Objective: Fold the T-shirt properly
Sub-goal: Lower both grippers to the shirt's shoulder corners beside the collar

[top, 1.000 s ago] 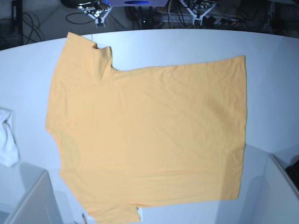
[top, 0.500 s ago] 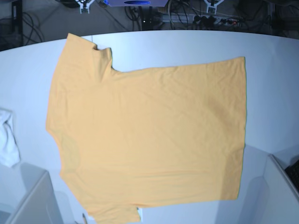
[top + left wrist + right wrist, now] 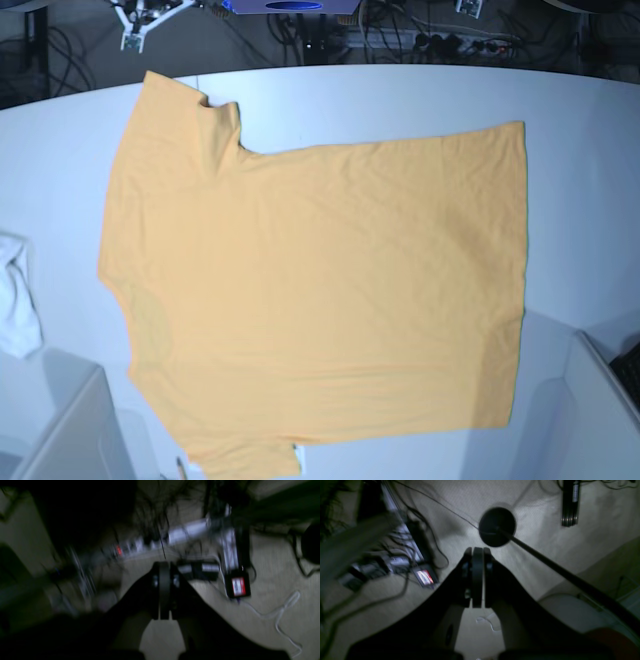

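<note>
The yellow-orange T-shirt (image 3: 320,290) lies spread flat on the white table (image 3: 580,150), collar end to the left and hem to the right. One sleeve points to the far left corner, the other to the near edge. My right gripper (image 3: 477,551) is shut and empty, behind the table's far left edge (image 3: 135,25) over the floor. My left gripper (image 3: 162,566) is shut and empty, also over the floor behind the table, barely showing at the top of the base view (image 3: 468,6). Neither touches the shirt.
A small white cloth (image 3: 15,295) lies at the table's left edge. Grey bins stand at the near left (image 3: 70,430) and near right (image 3: 600,410). Cables and a power strip (image 3: 140,542) lie on the floor behind the table.
Both grippers have drawn back from the table's far edge, the right one moving left and the left one almost out of the base view. The shirt has not moved.
</note>
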{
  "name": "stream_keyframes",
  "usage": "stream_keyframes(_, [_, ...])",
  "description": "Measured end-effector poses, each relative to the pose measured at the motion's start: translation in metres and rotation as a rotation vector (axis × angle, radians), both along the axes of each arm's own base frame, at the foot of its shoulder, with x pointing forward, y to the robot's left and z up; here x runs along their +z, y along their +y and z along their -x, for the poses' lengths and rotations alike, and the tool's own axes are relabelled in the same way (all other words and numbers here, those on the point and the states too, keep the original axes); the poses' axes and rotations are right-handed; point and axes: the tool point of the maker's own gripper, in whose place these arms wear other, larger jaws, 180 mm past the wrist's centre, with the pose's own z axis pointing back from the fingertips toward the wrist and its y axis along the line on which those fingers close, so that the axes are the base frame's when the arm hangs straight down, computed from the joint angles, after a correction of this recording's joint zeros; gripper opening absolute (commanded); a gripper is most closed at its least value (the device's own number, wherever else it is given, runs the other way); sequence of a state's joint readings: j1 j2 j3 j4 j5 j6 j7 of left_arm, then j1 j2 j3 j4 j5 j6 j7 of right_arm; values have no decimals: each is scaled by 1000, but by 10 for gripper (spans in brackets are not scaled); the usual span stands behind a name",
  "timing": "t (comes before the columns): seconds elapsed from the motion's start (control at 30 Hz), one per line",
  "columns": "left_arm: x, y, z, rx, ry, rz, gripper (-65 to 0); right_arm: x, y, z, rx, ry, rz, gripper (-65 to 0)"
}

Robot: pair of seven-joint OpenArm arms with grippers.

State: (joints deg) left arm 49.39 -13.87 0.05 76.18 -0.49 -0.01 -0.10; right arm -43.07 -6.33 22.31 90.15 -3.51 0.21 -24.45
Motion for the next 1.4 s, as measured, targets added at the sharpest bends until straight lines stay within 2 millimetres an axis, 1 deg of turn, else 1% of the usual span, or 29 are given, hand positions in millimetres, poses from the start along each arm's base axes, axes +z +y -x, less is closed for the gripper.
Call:
stream_keyframes(0.1, [22, 7, -15, -29, -60, 6, -650, 28, -16, -26, 1, -81, 55, -650])
stream_keyframes(0.17, [40, 9, -21, -17, -84, 24, -650, 37, -25, -32, -17, -99, 76, -650])
stream_keyframes(0.2, [52, 5, -28, -19, -109, 46, -650, 42, -31, -37, -33, -116, 87, -650])
stream_keyframes(0.27, [79, -12, -47, -47, -179, 106, -650, 61, -45, -53, -49, -181, 134, -650])
stream_keyframes(0.33, [106, -28, -64, -65, -255, 158, -650, 80, -53, -69, -60, -243, 173, -650])
stream_keyframes(0.43, [128, -39, -84, -89, -315, 183, -650, 95, -56, -95, -63, -318, 183, -650])
stream_keyframes(0.53, [139, -44, -100, -94, -364, 194, -650, 109, -57, -131, -71, -413, 188, -650])
stream_keyframes(0.63, [141, -46, -110, -84, -394, 200, -650, 121, -57, -165, -77, -500, 186, -650])
stream_keyframes(0.7, [142, -47, -117, -62, -418, 202, -650, 125, -50, -183, -25, -529, 158, -650])
stream_keyframes(0.73, [143, -47, -121, -36, -436, 201, -650, 128, -44, -195, 23, -546, 133, -650])
stream_keyframes(0.8, [146, -39, -128, 49, -479, 183, -650, 136, -30, -221, 101, -596, 91, -650])
stream_keyframes(0.87, [148, -34, -133, 145, -510, 173, -650, 135, -22, -232, 132, -563, 50, -650])
stream_keyframes(0.9, [148, -32, -137, 184, -526, 170, -650, 132, -20, -232, 125, -525, 31, -621])
stream_keyframes(0.93, [150, -28, -141, 216, -542, 163, -650, 128, -20, -231, 121, -492, 19, -524])
stream_keyframes(0.97, [151, -25, -144, 237, -556, 159, -650, 128, -23, -230, 107, -483, 5, -444])
stream_keyframes(1.03, [156, -11, -146, 272, -579, 123, -650, 131, -28, -230, 72, -506, -63, -282])
stream_keyframes(1.07, [157, -4, -144, 278, -580, 105, -650, 133, -30, -229, 61, -521, -100, -237])
stream_keyframes(1.1, [158, 3, -143, 299, -584, 98, -650, 134, -30, -229, 56, -530, -144, -219])
stream_keyframes(1.13, [160, 10, -142, 339, -592, 110, -571, 135, -34, -228, 40, -527, -168, -231])
stream_keyframes(1.17, [162, 17, -143, 385, -604, 130, -462, 135, -37, -226, 19, -529, -199, -261])
stream_keyframes(1.23, [166, 27, -147, 486, -637, 190, -296, 133, -48, -223, -39, -533, -233, -321])
stream_keyframes(1.27, [167, 31, -150, 506, -646, 216, -230, 132, -55, -220, -72, -529, -236, -347])
stream_keyframes(1.3, [168, 33, -153, 516, -646, 254, -186, 129, -59, -219, -100, -528, -253, -360])
stream_keyframes(1.33, [170, 36, -156, 512, -648, 270, -163, 124, -61, -218, -119, -518, -264, -365])
stream_keyframes(1.4, [176, 49, -162, 543, -676, 292, -158, 112, -59, -222, -152, -513, -311, -365])
